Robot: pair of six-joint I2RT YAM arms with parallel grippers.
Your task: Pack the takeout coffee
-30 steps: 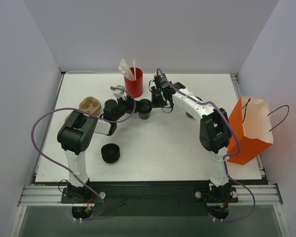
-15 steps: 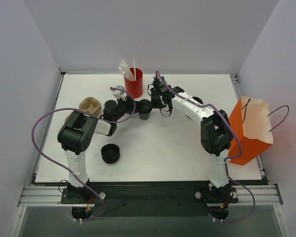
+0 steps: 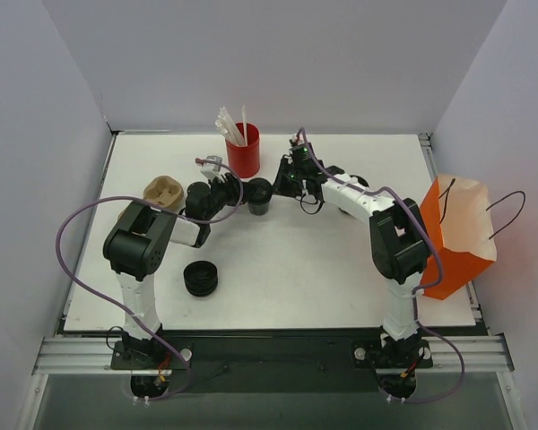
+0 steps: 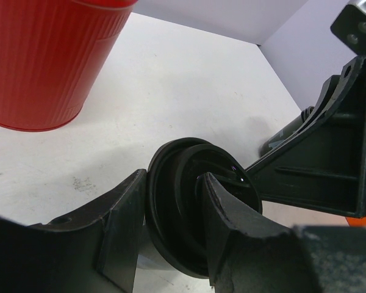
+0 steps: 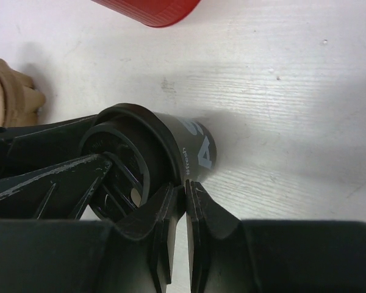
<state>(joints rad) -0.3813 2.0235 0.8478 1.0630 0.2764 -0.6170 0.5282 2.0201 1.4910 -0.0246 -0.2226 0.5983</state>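
A small black takeout coffee cup with a black lid stands just in front of the red cup, between my two grippers. My left gripper is shut on it; in the left wrist view one finger lies outside the lid rim and the other across the lid top. My right gripper is shut, its tips touching the lid rim of the cup, which bears white lettering. The orange paper bag stands open at the right table edge.
A red cup of white straws stands right behind the coffee cup. A beige cup carrier lies at the left. A low stack of black lids sits front left. A dark object shows partly behind the right arm.
My right wrist has turned and its gripper has come down against the cup's lid rim. The cup and left gripper have hardly moved.
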